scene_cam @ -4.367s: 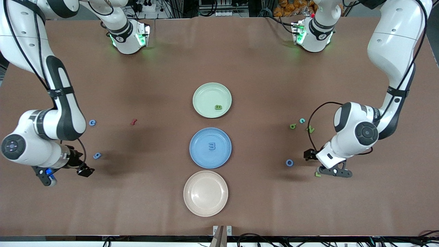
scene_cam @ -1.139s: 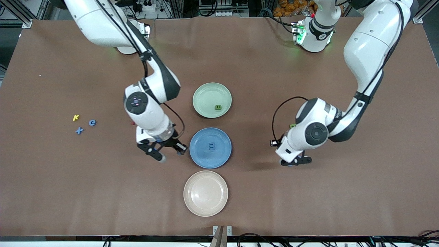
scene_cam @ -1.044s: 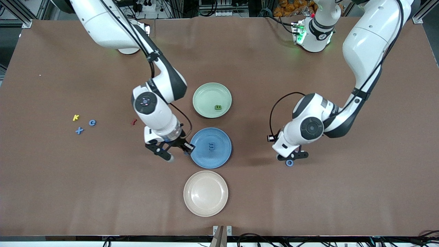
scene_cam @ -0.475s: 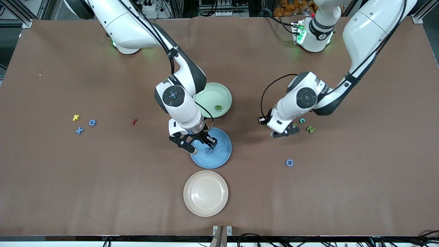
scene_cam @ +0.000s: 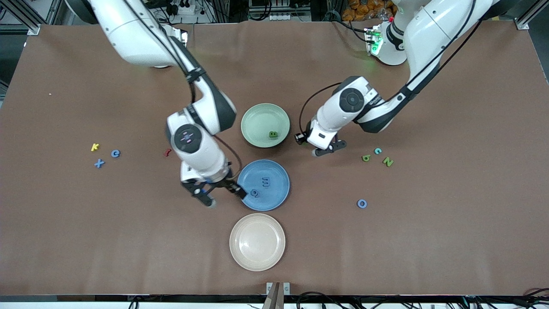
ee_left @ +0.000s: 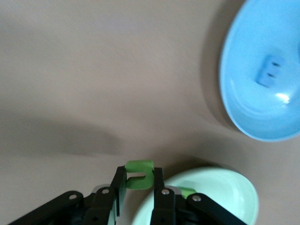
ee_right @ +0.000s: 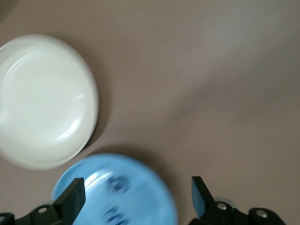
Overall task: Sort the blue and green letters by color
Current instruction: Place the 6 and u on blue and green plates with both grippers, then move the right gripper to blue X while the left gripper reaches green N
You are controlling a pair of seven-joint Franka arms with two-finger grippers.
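Observation:
The blue plate (scene_cam: 279, 195) holds two blue letters (scene_cam: 255, 193), (scene_cam: 265, 182). My right gripper (scene_cam: 226, 198) (ee_right: 136, 199) hangs open and empty over that plate's rim (ee_right: 157, 185), at the side toward the right arm's end. My left gripper (scene_cam: 328, 148) (ee_left: 139, 174) is shut on a green letter (ee_left: 139, 166), over the table just beside the green plate (scene_cam: 257, 116) (ee_left: 220, 192). One green letter (scene_cam: 273, 134) lies in that plate. Loose on the table are a blue O (scene_cam: 362, 203), a green b (scene_cam: 366, 158), a teal c (scene_cam: 377, 150) and a green N (scene_cam: 388, 162).
A beige plate (scene_cam: 257, 257) (ee_right: 42, 101) stands nearest the front camera. Toward the right arm's end lie a yellow K (scene_cam: 95, 147), a blue C (scene_cam: 115, 153), a blue X (scene_cam: 99, 163) and a small dark red piece (scene_cam: 167, 152).
My right gripper opened over the blue plate, left a blue letter in it and drew back to the rim. My left gripper carried the green letter from the loose group to the green plate's side.

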